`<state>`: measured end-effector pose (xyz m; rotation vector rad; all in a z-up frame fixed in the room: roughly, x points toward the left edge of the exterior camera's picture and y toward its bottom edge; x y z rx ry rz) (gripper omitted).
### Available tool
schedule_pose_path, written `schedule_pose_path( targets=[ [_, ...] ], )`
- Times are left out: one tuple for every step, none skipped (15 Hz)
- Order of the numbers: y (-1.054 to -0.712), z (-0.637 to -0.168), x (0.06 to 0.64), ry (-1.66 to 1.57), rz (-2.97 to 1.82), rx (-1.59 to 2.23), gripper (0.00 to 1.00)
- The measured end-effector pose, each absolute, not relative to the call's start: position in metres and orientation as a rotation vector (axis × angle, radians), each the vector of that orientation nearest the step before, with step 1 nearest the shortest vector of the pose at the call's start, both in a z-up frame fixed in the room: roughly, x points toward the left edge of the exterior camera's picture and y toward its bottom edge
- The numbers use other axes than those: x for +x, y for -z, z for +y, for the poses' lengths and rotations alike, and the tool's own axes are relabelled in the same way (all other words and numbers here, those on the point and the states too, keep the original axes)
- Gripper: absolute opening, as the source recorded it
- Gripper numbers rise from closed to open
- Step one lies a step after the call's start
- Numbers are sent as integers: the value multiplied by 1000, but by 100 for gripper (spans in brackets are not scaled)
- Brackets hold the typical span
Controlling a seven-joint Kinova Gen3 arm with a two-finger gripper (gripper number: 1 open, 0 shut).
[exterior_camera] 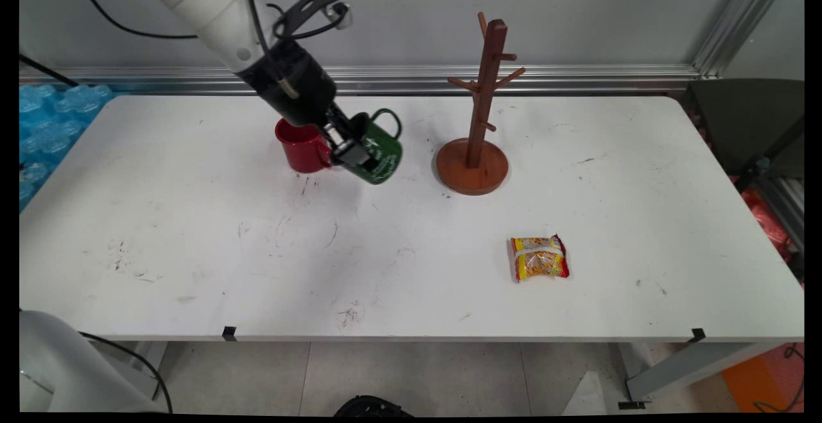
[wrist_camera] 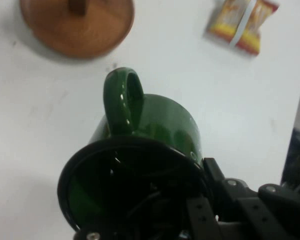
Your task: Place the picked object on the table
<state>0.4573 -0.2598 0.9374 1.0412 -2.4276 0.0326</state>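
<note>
Looking down across a white table [exterior_camera: 192, 250] toward a grey wall. Reaching in from the upper left of the frame on a white arm [exterior_camera: 205, 6], with black cables hanging off it. Ending in a black gripper [exterior_camera: 352, 148], left of centre in the upper half of the frame, clamped on a green mug [exterior_camera: 384, 153]. Holding that mug tilted, mouth turned toward the arm at upper left, base toward the lower right, handle [exterior_camera: 388, 121] on the upper side toward the wall. Hard to tell from above whether the base touches the table.

Standing upright just left of the gripper, partly hidden behind it: a red mug [exterior_camera: 302, 147], close beside the green one. Standing to the right of both, near but apart: a wooden mug tree [exterior_camera: 475, 121], with a round base and short pegs up its post. Lying in the lower right of centre, well apart from everything else: a yellow and red snack packet [exterior_camera: 539, 257], flat on the table.

Seen from the hand camera: staring into the dark mouth of the green mug, lower left of the frame, with a black rim and the handle arching up at centre. Pinching the wall at the rim, one finger [wrist_camera: 212, 175] on the outside at the right of the mouth, the other down inside and dim. Showing the tree's base at upper left and the packet at upper right.
</note>
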Motion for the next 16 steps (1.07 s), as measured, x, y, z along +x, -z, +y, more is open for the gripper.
schedule_pose_path(
  targets=[
    [-939, -259, 460, -42, -2454, 1041, 0],
    [-941, -259, 462, -57, -2485, 1039, 0],
    [-942, -259, 465, -74, -2517, 1032, 0],
    [-942, -260, 466, -87, -2544, 1025, 0],
    [-941, -260, 467, -100, -2572, 1019, 0],
    [-940, -261, 469, -117, -2608, 1012, 0],
    [-937, -261, 470, -128, -2636, 1006, 0],
    [-936, -262, 470, -134, -2655, 1001, 0],
    [-934, -262, 471, -140, -2674, 996, 0],
    [-929, -262, 471, -151, -2710, 983, 0],
    [-923, -263, 472, -159, -2747, 968, 0],
    [-918, -264, 473, -164, -2774, 957, 0],
    [-915, -264, 473, -168, -2792, 946, 0],
    [-909, -265, 475, -172, -2822, 928, 0],
    [-904, -265, 475, -174, -2847, 909, 0],
    [-897, -265, 476, -176, -2874, 885, 0]
  ],
)
